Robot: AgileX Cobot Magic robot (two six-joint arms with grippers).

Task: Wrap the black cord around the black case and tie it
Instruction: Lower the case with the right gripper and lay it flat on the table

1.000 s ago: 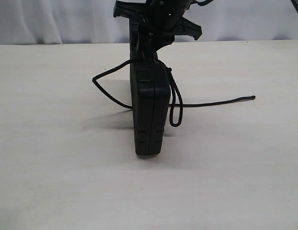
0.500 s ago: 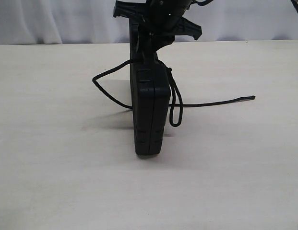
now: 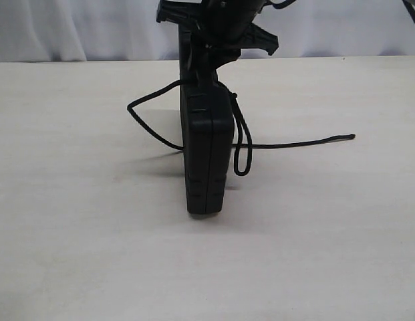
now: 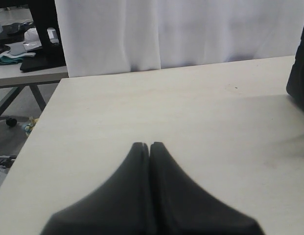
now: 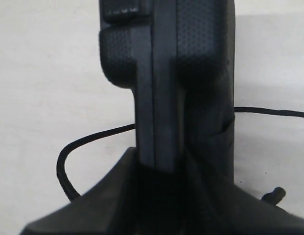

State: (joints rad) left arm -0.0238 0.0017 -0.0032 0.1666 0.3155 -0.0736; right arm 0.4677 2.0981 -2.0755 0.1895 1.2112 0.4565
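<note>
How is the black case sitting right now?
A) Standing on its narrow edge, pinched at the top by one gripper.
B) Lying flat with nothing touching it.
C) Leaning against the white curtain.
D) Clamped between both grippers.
A: the black case stands upright on the table with the right gripper clamped on its top edge, while the left gripper is shut on nothing, away from it.

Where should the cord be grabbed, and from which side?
Probably the straight loose tail of the cord lying flat on the table, right of the upright case. Come straight down from above: that stretch lies clear of the case and the hanging loop.
</note>
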